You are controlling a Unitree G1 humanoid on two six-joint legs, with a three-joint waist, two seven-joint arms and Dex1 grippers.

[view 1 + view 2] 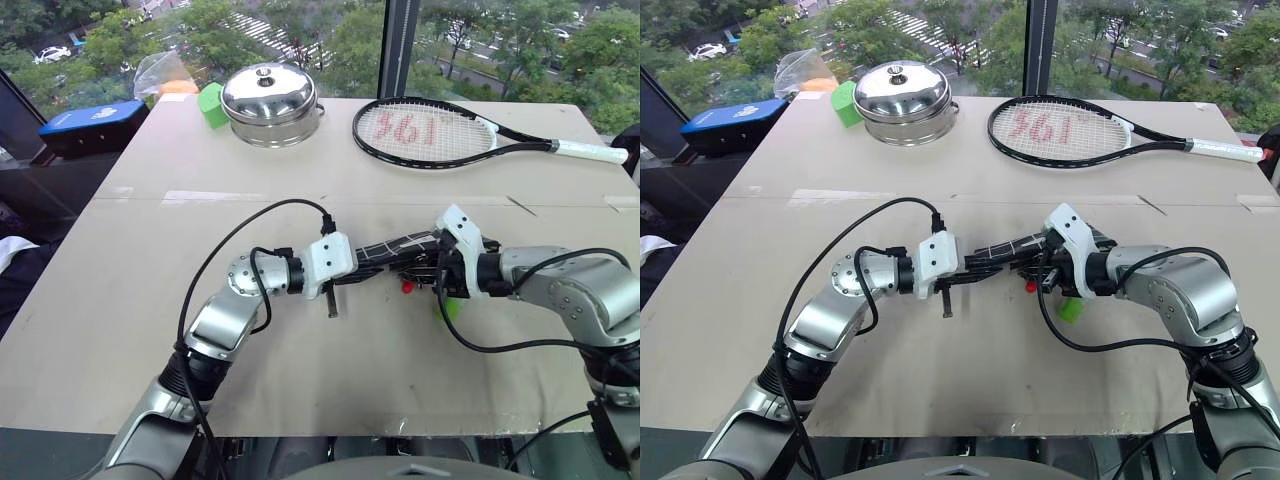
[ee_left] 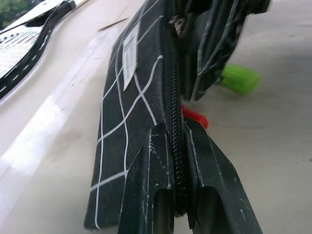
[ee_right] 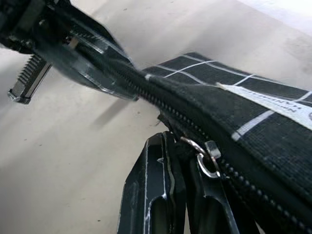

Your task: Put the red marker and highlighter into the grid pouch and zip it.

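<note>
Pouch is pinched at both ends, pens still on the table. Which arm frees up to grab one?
Right, probably. The lime-green highlighter and the red-capped marker lie right beside the right gripper. The left gripper can hold the black grid-pattern fabric pouch at its far end.

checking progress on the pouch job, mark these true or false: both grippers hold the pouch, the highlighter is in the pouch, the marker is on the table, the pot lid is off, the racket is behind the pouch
1. Both grippers hold the pouch. True: the left gripper is shut on one end of the pouch, and the right gripper is shut at its zipper.
2. The highlighter is in the pouch. False: the highlighter lies on the table, under the right wrist.
3. The marker is on the table. True: the marker, red end showing, lies below the lifted pouch.
4. The pot lid is off. False: the lid sits on the pot.
5. The racket is behind the pouch. True: the racket lies farther back on the table.
</note>
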